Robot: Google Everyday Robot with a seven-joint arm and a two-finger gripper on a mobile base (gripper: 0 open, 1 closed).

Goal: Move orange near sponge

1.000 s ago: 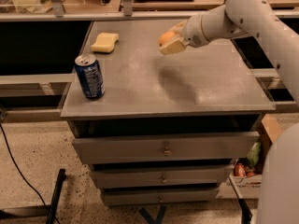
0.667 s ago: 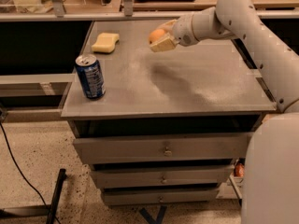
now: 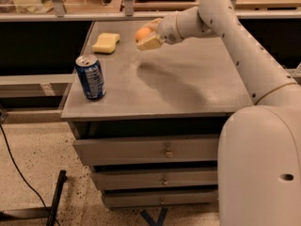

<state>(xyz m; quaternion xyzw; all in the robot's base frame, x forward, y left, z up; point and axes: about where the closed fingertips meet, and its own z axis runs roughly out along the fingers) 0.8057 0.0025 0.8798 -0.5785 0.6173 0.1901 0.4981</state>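
The orange (image 3: 141, 33) is held between my gripper's cream fingers (image 3: 149, 43), lifted above the grey cabinet top (image 3: 188, 84). My gripper (image 3: 145, 34) is shut on it, at the far middle of the top. The pale yellow sponge (image 3: 106, 42) lies flat at the far left of the top, a short way left of the gripper. My white arm reaches in from the right.
A blue soda can (image 3: 91, 77) stands upright near the front left edge of the cabinet top. Drawers (image 3: 164, 150) are below the top. A shelf rail runs behind the cabinet. A black cable lies on the floor at the left.
My gripper has carried the orange leftward across the back of the cabinet top, closer to the sponge. The sponge and the can have not moved.
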